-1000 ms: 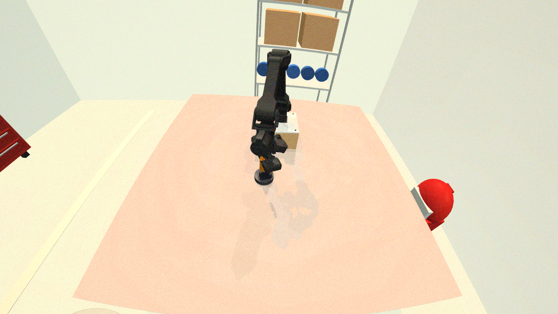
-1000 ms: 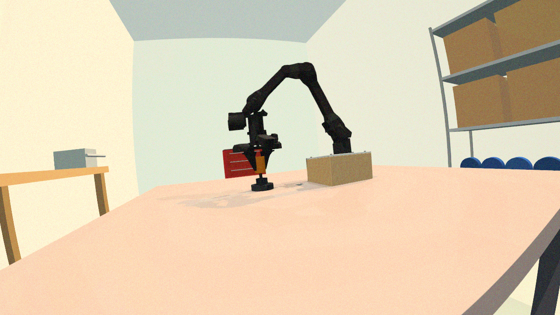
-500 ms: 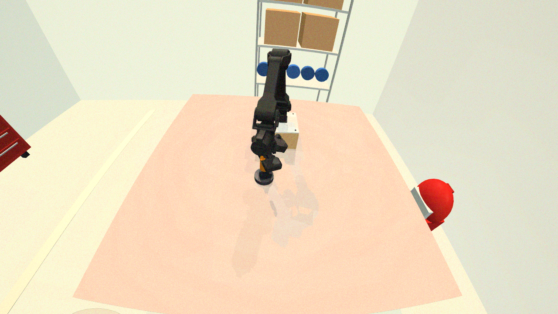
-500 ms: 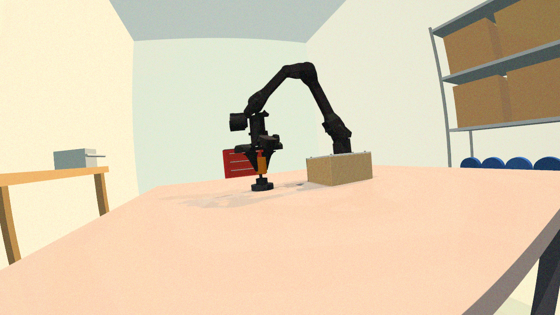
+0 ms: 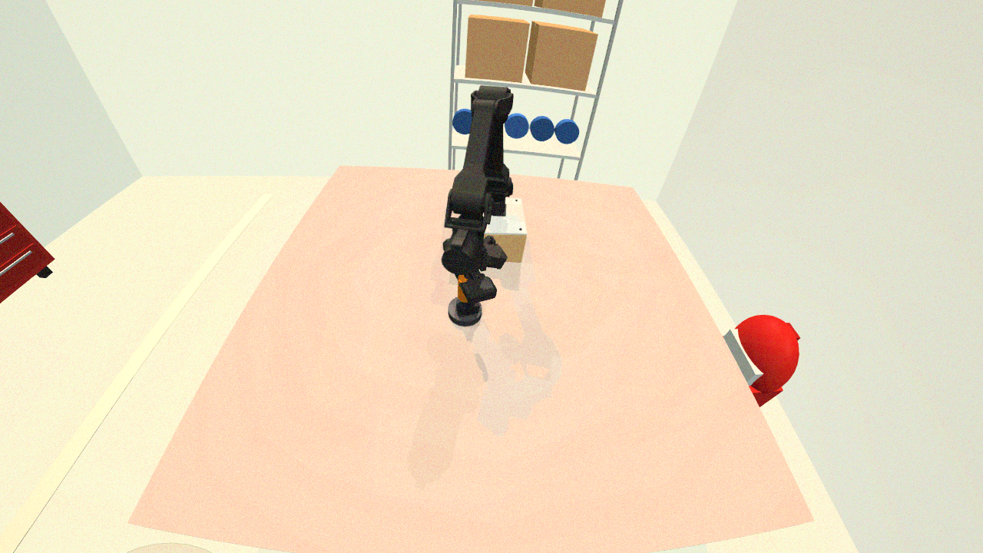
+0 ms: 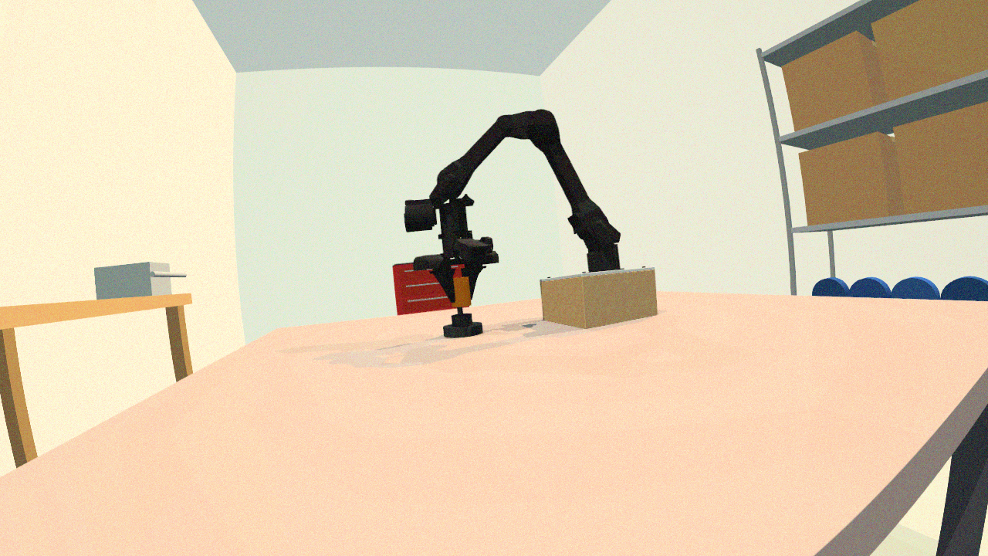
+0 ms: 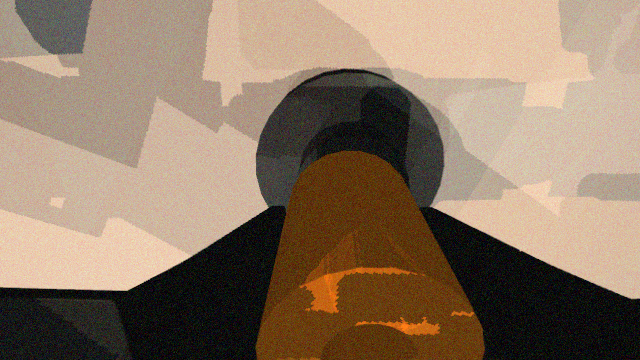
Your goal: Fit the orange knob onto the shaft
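Note:
The orange knob (image 5: 460,289) (image 6: 461,291) (image 7: 357,225) is upright between the fingers of my gripper (image 6: 461,297) (image 7: 351,220), which is shut on it. The round dark pedestal (image 5: 465,316) (image 6: 462,330) (image 7: 280,175) stands on the table below. In the exterior view a short piece of the dark shaft (image 6: 459,310) shows between the knob's lower end and the pedestal's raised collar, so the knob is above the pedestal, over the shaft. The wrist view shows the knob's near side covering the shaft. The flat sides of shaft and hole are hidden.
The arm's base stands on a tan box (image 5: 510,247) (image 6: 597,297) on the pink table (image 5: 309,412) (image 6: 483,442), behind the pedestal. A red helmet-like object (image 5: 768,352) is at the right edge. A shelf rack (image 5: 536,87) stands behind, and a red drawer cabinet (image 6: 417,290) beyond the table.

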Available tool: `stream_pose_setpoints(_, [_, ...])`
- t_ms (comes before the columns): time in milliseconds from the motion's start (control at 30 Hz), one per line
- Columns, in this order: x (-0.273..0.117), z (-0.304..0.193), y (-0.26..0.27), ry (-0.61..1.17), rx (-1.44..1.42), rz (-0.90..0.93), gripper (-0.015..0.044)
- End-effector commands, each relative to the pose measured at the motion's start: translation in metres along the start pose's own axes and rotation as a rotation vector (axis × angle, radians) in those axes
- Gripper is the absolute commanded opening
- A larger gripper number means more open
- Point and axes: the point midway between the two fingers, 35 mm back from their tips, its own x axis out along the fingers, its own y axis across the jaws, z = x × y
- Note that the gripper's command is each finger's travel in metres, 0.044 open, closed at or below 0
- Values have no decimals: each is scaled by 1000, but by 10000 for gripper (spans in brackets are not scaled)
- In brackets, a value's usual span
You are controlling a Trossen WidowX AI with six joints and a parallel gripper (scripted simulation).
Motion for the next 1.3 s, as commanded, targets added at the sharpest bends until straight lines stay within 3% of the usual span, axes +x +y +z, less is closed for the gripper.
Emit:
stream_pose_setpoints(0, [-4, -2, -3, 6, -12, -3, 0])
stream_pose_setpoints(200, [-5, -4, -4, 7, -202, -3, 0])
stream_pose_setpoints(900, [-4, -4, -5, 7, -213, -3, 0])
stream_pose_setpoints(1267, [-4, -2, -1, 7, -422, -2, 0])
